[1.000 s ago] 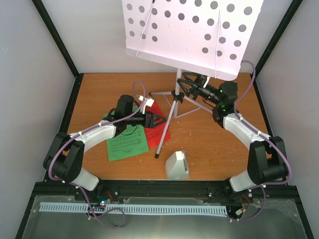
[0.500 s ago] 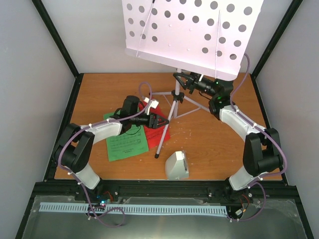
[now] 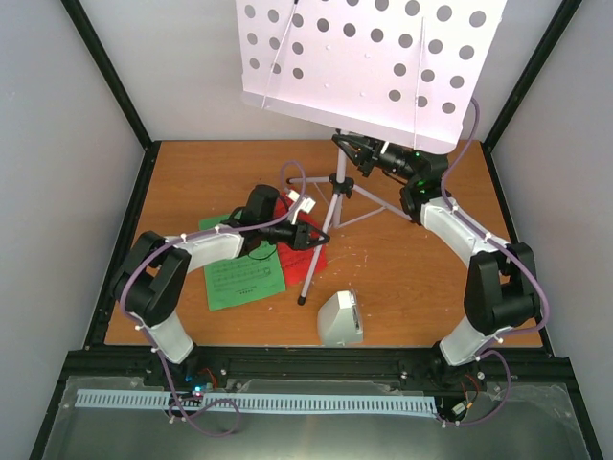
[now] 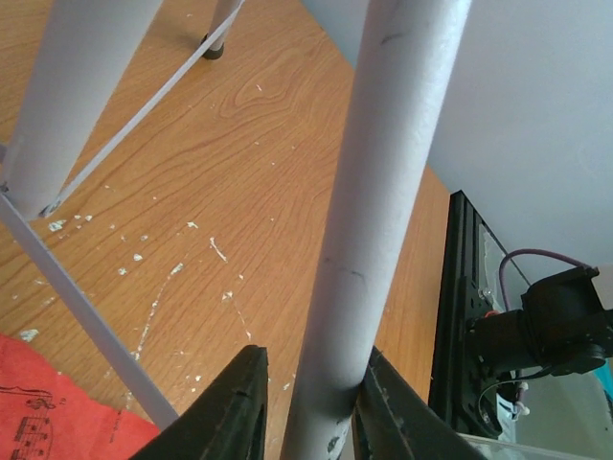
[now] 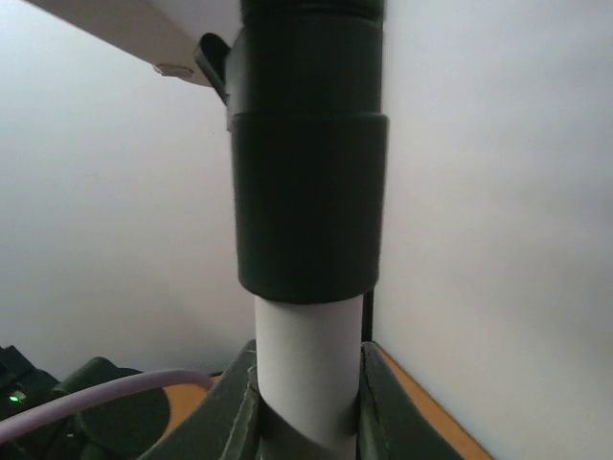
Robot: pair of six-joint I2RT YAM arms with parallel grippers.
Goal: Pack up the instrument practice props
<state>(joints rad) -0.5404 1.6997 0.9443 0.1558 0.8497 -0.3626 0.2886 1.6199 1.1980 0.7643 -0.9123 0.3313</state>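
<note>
table (image 3: 412, 278): wooden | on it: green sheet (image 3: 244, 278); red sheet (image 3: 308, 257); metronome (image 3: 339, 319); music stand (image 3: 308, 278) on tripod feet

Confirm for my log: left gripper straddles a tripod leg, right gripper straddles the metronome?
Not the metronome: the right gripper straddles the stand's pole, per the right wrist view. The left gripper does straddle a leg.

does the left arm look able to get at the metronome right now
Probably not yet: the left gripper is closed on a music stand leg; otherwise the metronome sits unobstructed nearby.
</note>
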